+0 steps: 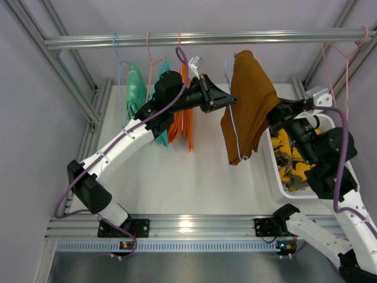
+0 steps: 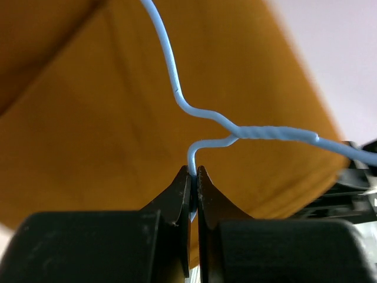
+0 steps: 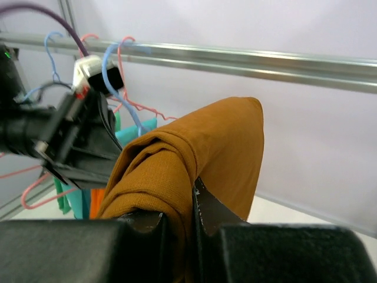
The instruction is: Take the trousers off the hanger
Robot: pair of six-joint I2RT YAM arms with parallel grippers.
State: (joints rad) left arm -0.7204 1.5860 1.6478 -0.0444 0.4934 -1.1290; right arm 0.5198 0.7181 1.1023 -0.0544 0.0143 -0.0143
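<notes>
Hanging against the blue hanger [image 2: 271, 132] pinched by the left gripper [image 2: 193, 172], brown trousers [image 3: 206, 135] sit clamped in the right gripper [image 3: 187, 206]

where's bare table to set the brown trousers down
Bare table in the front middle, between the left arm, the brown trousers and the bin. Crowded: under the rail with hanging trousers, and the bin, with yellow trousers under the right arm.
</notes>
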